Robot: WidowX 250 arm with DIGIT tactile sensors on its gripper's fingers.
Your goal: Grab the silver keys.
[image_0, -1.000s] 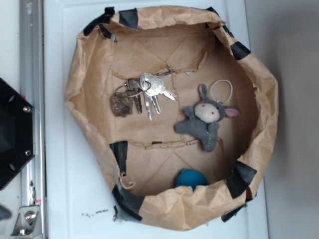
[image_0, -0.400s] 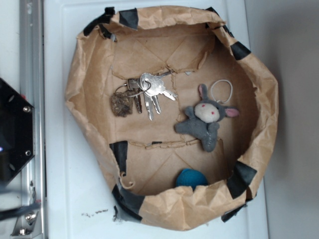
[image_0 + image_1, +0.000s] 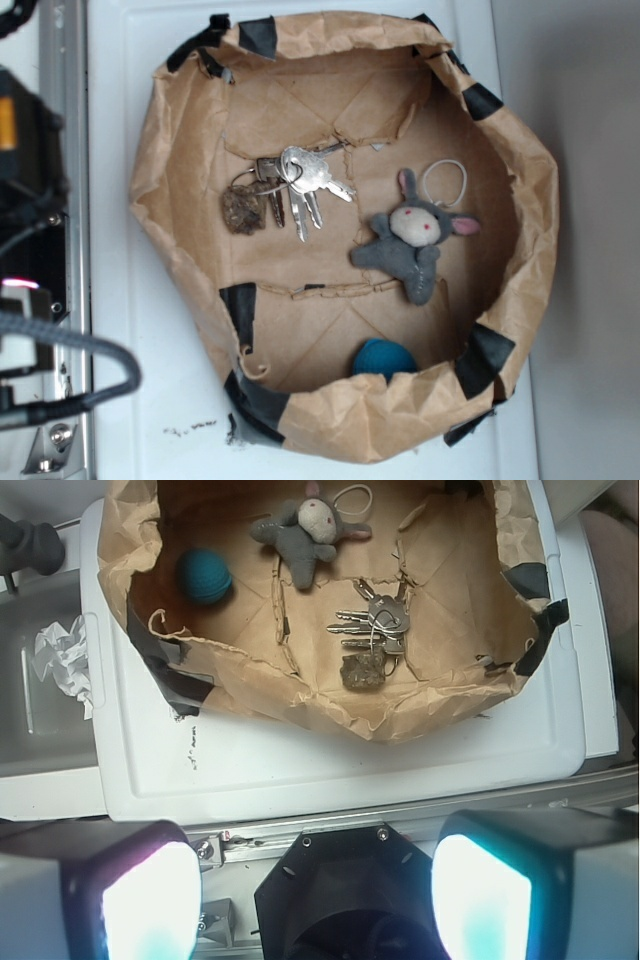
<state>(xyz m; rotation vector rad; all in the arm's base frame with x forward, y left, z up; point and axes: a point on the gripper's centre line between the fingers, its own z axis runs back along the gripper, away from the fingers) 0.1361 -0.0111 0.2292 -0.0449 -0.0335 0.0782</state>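
While I look through the wrist camera, the gripper (image 3: 315,895) fills the bottom of my view: two glowing fingers (image 3: 150,905) stand wide apart with nothing between them, so I read it as released. It hangs over the metal rail (image 3: 400,825), outside the white tray (image 3: 330,770) and short of the paper basket (image 3: 330,695).

Past the crumpled brown rim, on the basket floor, the rough brown lump (image 3: 362,670) lies nearest to me. Just beyond it, on the same ring, the silver keys (image 3: 370,622) fan out toward the left of that view. In the exterior view the silver keys (image 3: 305,185) lie in the upper left part of the basket (image 3: 160,200), blades pointing down and to the right, the lump (image 3: 242,210) touching them on the left.

Further in, the blue ball (image 3: 204,576) rests near the taped wall, well apart from the keys. The grey plush (image 3: 303,532) lies near the far side, with the thin white loop (image 3: 352,497) just beside its head.

Off to the side, outside the tray, I see a crumpled white paper (image 3: 62,655).
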